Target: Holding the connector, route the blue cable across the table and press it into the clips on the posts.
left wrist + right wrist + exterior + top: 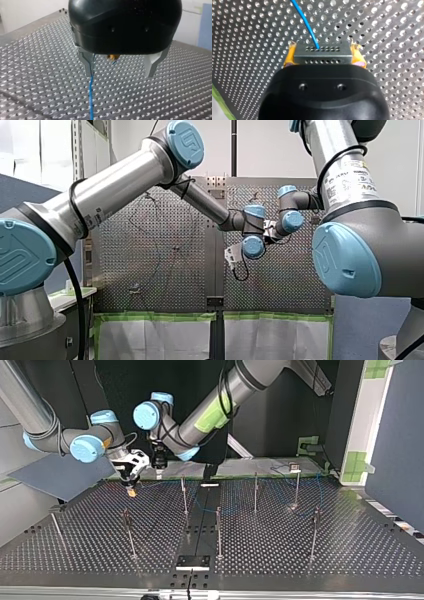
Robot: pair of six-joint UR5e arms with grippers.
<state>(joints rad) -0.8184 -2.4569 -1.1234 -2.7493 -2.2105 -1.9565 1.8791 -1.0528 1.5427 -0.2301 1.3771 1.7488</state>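
Over the perforated counter (300,550), upper left of the top view, my right claw (323,48) clamps the connector (322,56), a grey block with two hole rows; a thin blue cable (308,25) leaves it. My left claw (120,72) stands apart.

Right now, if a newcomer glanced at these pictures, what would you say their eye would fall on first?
First, the grey connector clamped between my right arm's yellow-padded fingers, with the blue cable leaving it over the perforated table. Next, my left arm's metal fingers spread open, the cable running past one of them. In the top view, thin posts stand across the table.
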